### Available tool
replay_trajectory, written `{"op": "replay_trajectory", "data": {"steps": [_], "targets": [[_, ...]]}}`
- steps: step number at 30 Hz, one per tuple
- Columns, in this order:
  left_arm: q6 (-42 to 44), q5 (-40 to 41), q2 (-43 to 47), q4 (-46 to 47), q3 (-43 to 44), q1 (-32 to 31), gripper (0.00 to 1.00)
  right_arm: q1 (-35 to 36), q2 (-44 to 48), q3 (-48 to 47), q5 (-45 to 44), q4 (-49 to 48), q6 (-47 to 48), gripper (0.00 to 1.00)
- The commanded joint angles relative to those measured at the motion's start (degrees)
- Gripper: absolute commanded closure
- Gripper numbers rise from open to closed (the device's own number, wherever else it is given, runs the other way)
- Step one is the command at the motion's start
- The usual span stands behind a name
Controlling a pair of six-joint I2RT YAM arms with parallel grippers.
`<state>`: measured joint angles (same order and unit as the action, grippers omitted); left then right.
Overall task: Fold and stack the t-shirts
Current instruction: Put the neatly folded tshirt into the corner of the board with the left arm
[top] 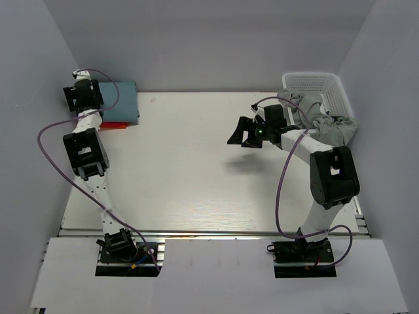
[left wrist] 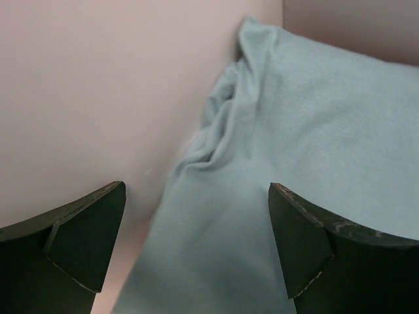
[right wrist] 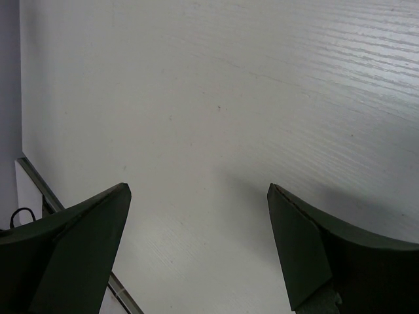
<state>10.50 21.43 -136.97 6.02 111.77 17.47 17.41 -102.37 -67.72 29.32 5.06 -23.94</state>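
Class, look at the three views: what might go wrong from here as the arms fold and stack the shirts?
The open left claw sits over the teal shirt, at its bunched edge by the wall; catching it may spoil the stack on the orange shirt. The grey shirt drapes over the basket rim beside the right arm; pulling it might drag the basket.

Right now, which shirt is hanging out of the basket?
The grey t-shirt, spilling over the white basket on the right. The teal t-shirt lies folded on the left, atop an orange one.
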Motion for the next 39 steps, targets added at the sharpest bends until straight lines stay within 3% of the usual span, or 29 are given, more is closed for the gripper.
{"op": "replay_trajectory", "data": {"steps": [1,6,8,11,12,13,14,17,18,21,27,31,39], "targets": [[-4.4,-1.3,10.3,0.9,-3.7,0.5,0.00,0.6,3.0,-0.7,1.0,0.1,2.0,0.09],[-8.3,-5.9,17.3,10.2,-16.4,0.5,0.00,1.0,3.0,-0.2,2.2,-0.2,2.8,0.09],[-8.3,-14.9,18.1,14.4,-19.7,1.1,0.00,1.1,2.6,-0.1,2.6,-0.3,2.9,0.09],[-8.3,-25.4,16.0,11.7,-16.7,1.1,0.04,1.3,1.7,-0.3,3.0,-0.8,2.6,0.09],[-10.0,-27.8,14.5,10.4,-15.0,1.7,0.18,1.3,1.4,-0.6,3.2,-0.9,2.6,0.09],[-11.7,-29.8,10.8,9.1,-11.2,2.3,0.53,1.3,1.1,-0.6,3.3,-1.0,2.6,0.09],[-14.8,-29.8,8.8,6.2,-9.0,2.3,0.69,1.3,0.9,-0.8,3.5,-1.0,2.3,0.09],[-15.9,-33.0,3.0,2.4,-3.1,4.0,0.95,1.2,0.4,-1.5,2.9,-0.6,2.8,0.09],[-16.6,-32.3,2.5,1.0,-1.0,4.5,1.00,1.0,0.2,-1.5,2.8,-0.4,2.9,0.09],[-21.7,-31.9,0.1,-2.5,1.7,6.0,1.00,1.2,-1.8,-3.1,3.3,-0.2,2.8,0.09],[-28.0,-37.9,-10.4,-20.2,19.2,9.9,1.00,1.3,-4.2,-3.8,6.4,-2.0,1.9,0.09],[-34.3,-37.9,-12.0,-20.9,18.8,12.4,1.00,1.1,-2.9,-2.5,6.0,-2.5,2.0,0.09],[-34.7,-44.3,-13.9,-20.8,19.3,14.3,1.00,0.8,-0.1,-0.1,4.6,-2.3,2.9,0.09]]}}
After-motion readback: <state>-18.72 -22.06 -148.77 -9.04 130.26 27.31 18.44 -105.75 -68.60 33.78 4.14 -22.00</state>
